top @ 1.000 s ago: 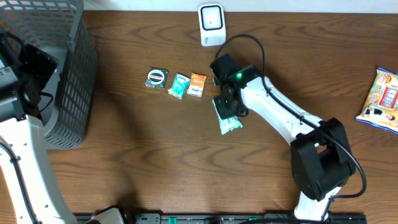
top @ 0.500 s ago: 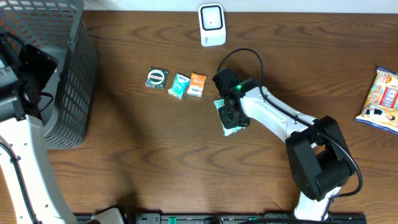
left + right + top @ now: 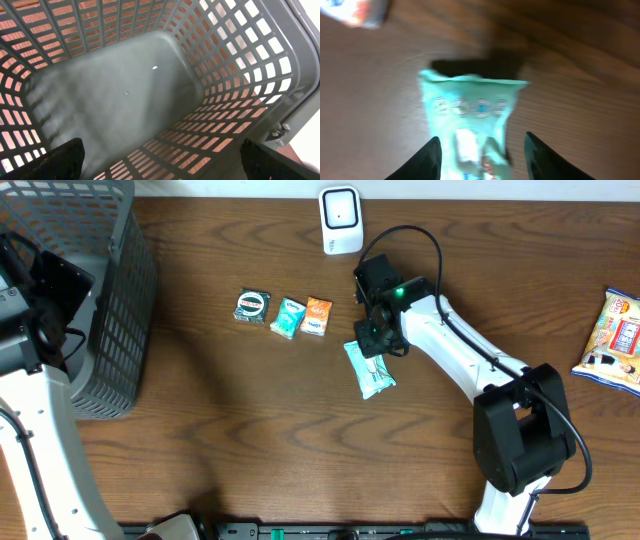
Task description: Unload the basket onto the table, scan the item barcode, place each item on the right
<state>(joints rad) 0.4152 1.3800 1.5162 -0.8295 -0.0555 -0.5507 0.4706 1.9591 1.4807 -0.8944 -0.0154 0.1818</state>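
Note:
A teal snack packet [image 3: 368, 370] lies flat on the wooden table, below the white barcode scanner [image 3: 340, 220] at the back edge. My right gripper [image 3: 378, 340] hovers just above the packet's upper end. In the right wrist view its gripper [image 3: 482, 162] is open: the two dark fingers [image 3: 427, 160] stand either side of the blurred teal packet [image 3: 470, 115] without pinching it. Over at the far left, my left gripper [image 3: 160, 165] hangs open above the inside of the grey basket [image 3: 125, 90], holding nothing.
Three small packets [image 3: 252, 306] [image 3: 290, 317] [image 3: 317, 315] lie in a row left of the right arm. A bag of chips [image 3: 615, 340] rests at the right edge. The grey mesh basket [image 3: 90, 300] fills the back left corner.
My right gripper has gone from shut to open and let go of the teal packet, which now lies on the table. The gripper has drawn back toward the scanner. The left arm is still.

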